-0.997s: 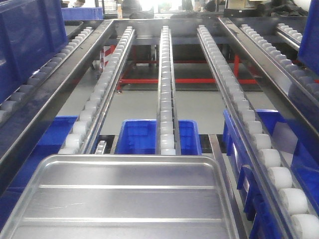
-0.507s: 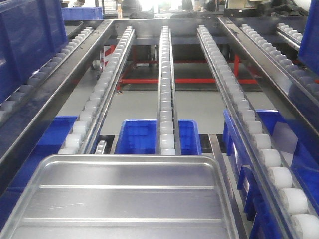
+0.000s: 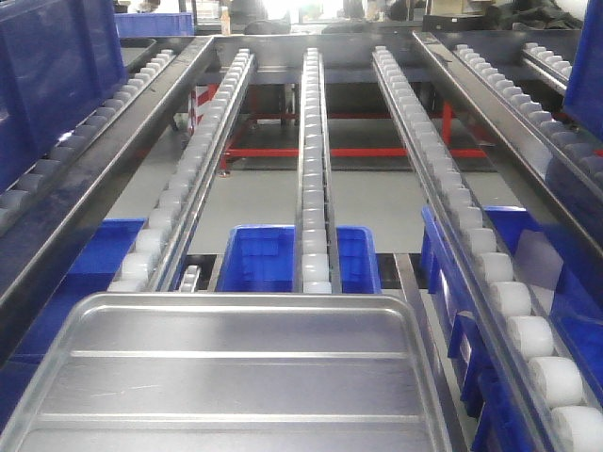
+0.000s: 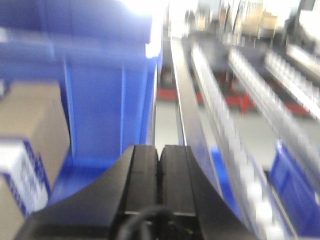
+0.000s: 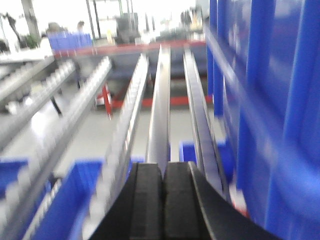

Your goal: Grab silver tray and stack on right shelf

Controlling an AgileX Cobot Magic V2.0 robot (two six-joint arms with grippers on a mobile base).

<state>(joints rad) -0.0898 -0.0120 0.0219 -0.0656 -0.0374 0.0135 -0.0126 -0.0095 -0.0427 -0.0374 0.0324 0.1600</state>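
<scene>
The silver tray [image 3: 236, 377] lies flat at the near end of the front view, its two long ribs running across its floor. It rests on the roller rails of the right shelf [image 3: 316, 188], which slope away from it. Neither gripper appears in the front view. In the blurred left wrist view my left gripper [image 4: 159, 147] is shut with nothing between its black fingers, beside a tall blue crate [image 4: 100, 90]. The right wrist view shows my right gripper [image 5: 163, 167] shut and empty, pointing along a steel rail [image 5: 159, 115]. No tray shows in either wrist view.
Blue bins [image 3: 264, 259] sit on the level under the rails. A large blue crate [image 3: 47, 66] stands on the left lane and another blue crate [image 5: 270, 100] is close on the right. A cardboard box [image 4: 30, 125] is at the left gripper's left. Red frame bars [image 3: 339, 153] lie beyond.
The front view has shifted very slightly; the silver tray stays where it was on the rollers.
</scene>
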